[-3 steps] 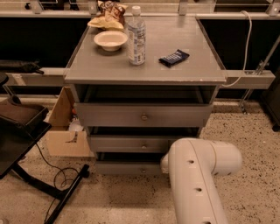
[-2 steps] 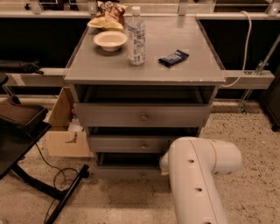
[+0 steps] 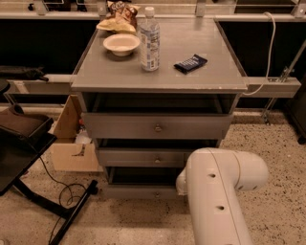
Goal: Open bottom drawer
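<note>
The grey cabinet (image 3: 158,76) has three drawers stacked one above the other. The bottom drawer (image 3: 138,192) is the lowest, narrow front, with a small round metal knob (image 3: 157,194). Its front stands a little out from the cabinet, with a dark gap above it. My white arm (image 3: 217,191) rises from the lower right and covers the right end of the bottom drawer. My gripper is mostly hidden behind this arm, somewhere near the drawer's right part. The middle drawer (image 3: 143,158) and the top drawer (image 3: 155,127) lie above.
On the cabinet top stand a white bowl (image 3: 121,44), a water bottle (image 3: 149,39), a dark blue packet (image 3: 190,63) and a chip bag (image 3: 119,14). A cardboard box (image 3: 71,143) sits to the left. A black stand's leg (image 3: 71,215) and a cable (image 3: 67,191) lie on the floor.
</note>
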Motion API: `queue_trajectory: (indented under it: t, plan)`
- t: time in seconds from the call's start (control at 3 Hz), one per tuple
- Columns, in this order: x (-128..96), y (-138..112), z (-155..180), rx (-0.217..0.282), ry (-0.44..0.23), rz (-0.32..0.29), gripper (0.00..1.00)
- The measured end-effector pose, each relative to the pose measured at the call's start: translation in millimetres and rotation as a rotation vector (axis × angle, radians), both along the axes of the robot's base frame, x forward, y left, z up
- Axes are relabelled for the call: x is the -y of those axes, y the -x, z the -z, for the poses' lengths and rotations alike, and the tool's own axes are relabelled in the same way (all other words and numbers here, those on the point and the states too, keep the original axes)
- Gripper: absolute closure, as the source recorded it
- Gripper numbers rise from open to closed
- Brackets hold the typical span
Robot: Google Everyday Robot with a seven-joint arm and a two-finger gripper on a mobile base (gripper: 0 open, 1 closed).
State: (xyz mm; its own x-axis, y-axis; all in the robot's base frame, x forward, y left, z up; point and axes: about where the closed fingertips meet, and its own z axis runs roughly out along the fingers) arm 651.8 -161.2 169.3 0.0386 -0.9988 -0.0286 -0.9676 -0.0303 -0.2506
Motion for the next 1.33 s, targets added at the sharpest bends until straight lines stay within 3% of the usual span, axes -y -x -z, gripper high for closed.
queue_trajectory:
  t: [0.33, 1.33]
  plan:
    - [0, 0, 0, 0.0, 0.0, 0.0, 1.0]
    - [9, 30, 2, -0.055, 0.011, 0.031, 1.0]
